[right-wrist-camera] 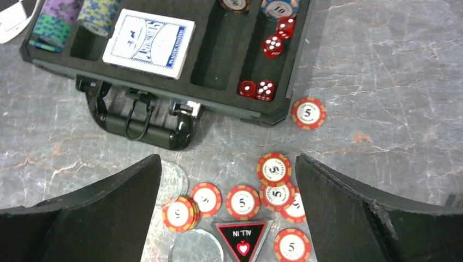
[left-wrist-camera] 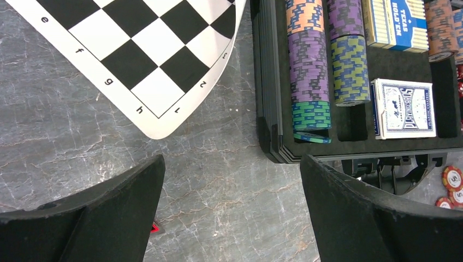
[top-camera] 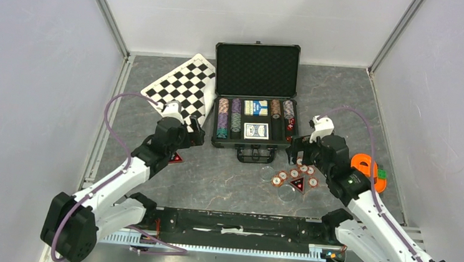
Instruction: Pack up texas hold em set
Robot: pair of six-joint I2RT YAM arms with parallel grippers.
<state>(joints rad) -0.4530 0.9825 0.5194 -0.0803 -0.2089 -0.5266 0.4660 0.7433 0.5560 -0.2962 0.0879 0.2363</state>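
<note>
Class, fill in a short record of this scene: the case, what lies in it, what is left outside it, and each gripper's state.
case: black, lid up, on the table
inside it: chip stacks, card decks, red dice
outside it: red chips and ALL IN button, on the table in front of the handle side
left gripper: open, empty, over bare table by the case's front corner
right gripper: open, empty, above the red chips
other items: checkered board, orange object

open case [left-wrist-camera: 267, 82], chip stacks [left-wrist-camera: 309, 71] inside, checkered board [left-wrist-camera: 136, 49] beside it
</note>
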